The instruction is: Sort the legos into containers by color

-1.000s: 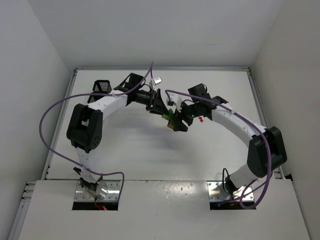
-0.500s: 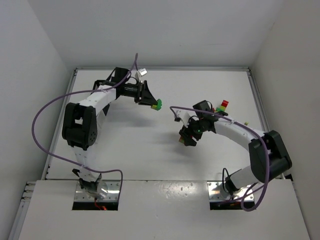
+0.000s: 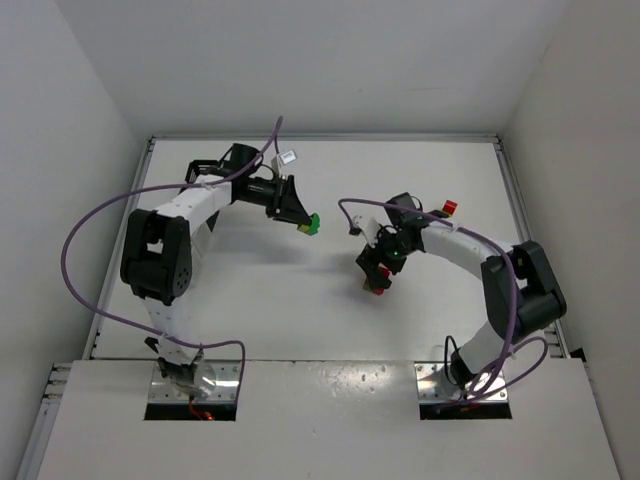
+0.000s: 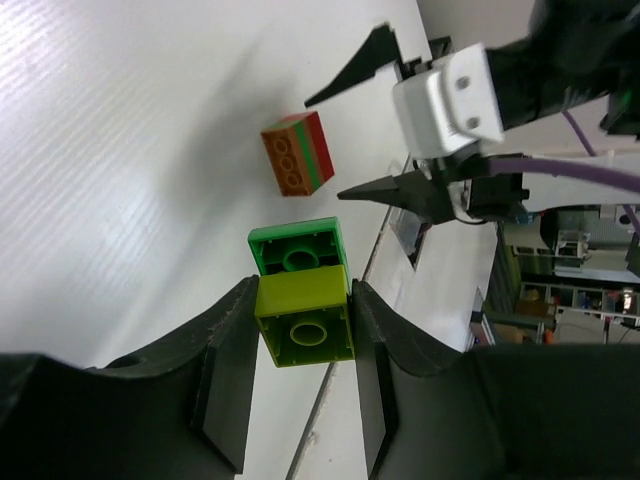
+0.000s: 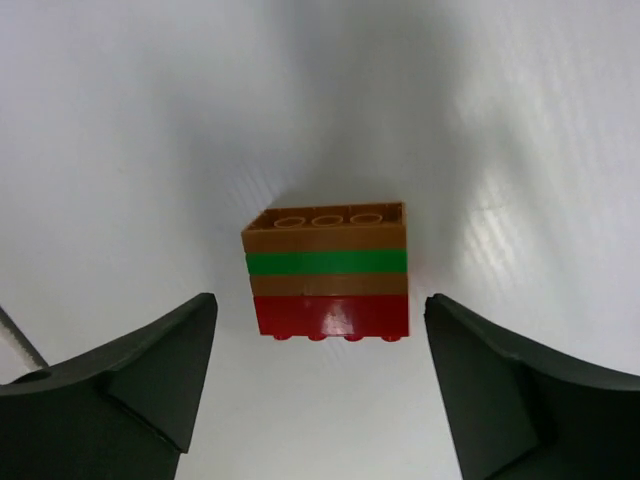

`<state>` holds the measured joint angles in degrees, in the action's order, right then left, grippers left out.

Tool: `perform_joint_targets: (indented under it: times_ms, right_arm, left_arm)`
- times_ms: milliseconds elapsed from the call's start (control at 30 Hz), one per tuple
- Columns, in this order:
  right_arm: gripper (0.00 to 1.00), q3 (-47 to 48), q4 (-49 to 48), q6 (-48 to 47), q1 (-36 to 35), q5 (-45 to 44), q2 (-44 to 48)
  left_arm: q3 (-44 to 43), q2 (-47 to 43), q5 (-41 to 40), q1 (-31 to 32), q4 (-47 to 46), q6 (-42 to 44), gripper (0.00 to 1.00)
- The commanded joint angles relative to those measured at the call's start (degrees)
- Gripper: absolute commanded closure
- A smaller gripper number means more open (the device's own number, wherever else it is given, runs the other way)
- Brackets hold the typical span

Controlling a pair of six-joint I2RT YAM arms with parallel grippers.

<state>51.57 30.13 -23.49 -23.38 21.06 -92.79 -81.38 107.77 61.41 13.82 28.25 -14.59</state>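
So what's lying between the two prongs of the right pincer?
A stack of legos, brown, green, brown and red, on the table, touching neither prong; the right wrist view shows it.

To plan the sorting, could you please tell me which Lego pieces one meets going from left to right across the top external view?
Yellow-green and green bricks → brown, green and red stack → red brick.
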Motion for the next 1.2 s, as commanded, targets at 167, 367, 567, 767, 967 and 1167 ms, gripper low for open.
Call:
perform_joint_targets:
  times_ms: [167, 367, 567, 767, 967, 1167]
  right_arm:
    - [0.14, 14.4, 5.6, -1.6, 0.5, 18.0, 2.3]
    - [0.28, 24.1, 6.6, 5.9, -0.3, 33.4, -3.1]
    - [0.27, 25.9, 2.2, 13.4, -0.3, 43.5, -6.4]
    - [0.26, 25.9, -3.5, 19.3, -0.3, 47.5, -8.3]
    - [0.31, 27.1, -6.5, 22.0, -0.3, 49.2, -8.9]
    - [0.35, 27.1, -7.8, 23.2, -0.8, 49.7, -10.0]
  left_arm:
    - [2.7, -7.2, 5.5, 0.2, 2.2, 9.9, 0.79]
    - [3.2, -8.3, 10.1, 1.5, 2.2, 12.6, 0.79]
    - [3.2, -8.3, 13.4, 3.5, 2.9, 14.7, 0.79]
    - [3.2, -8.3, 14.1, 4.6, 3.4, 15.3, 0.79]
    - [3.2, -8.3, 15.1, 5.2, 5.1, 17.1, 0.79]
    - [3.2, -8.3, 16.5, 5.7, 6.2, 18.2, 0.79]
